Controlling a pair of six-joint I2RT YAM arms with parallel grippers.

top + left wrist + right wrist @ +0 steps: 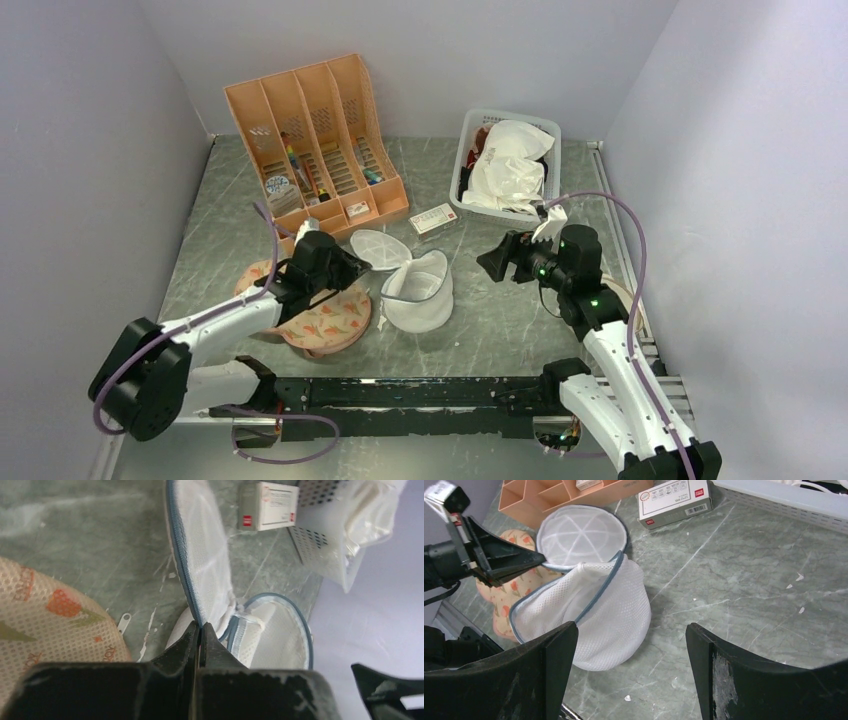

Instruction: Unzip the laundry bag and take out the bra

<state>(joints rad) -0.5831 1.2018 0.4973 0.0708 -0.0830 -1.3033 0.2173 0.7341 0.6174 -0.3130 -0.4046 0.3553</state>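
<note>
The laundry bag (418, 290) is a round white mesh pouch with a grey zipper rim, standing open at mid-table. Its round lid (380, 248) is folded back to the left. My left gripper (355, 268) is shut on the lid's zipper edge, its fingertips pinching the rim in the left wrist view (200, 627). My right gripper (492, 262) is open and empty, hovering right of the bag, which shows in the right wrist view (609, 615). The pouch's inside (280, 635) shows only white fabric. I cannot tell the bra apart from it.
A pink carrot-patterned pad (325, 320) lies left of the bag, under my left arm. An orange file organiser (315, 140) stands at the back left. A white basket (460, 190) with white and dark garments is at the back right. A small box (433, 218) lies between them.
</note>
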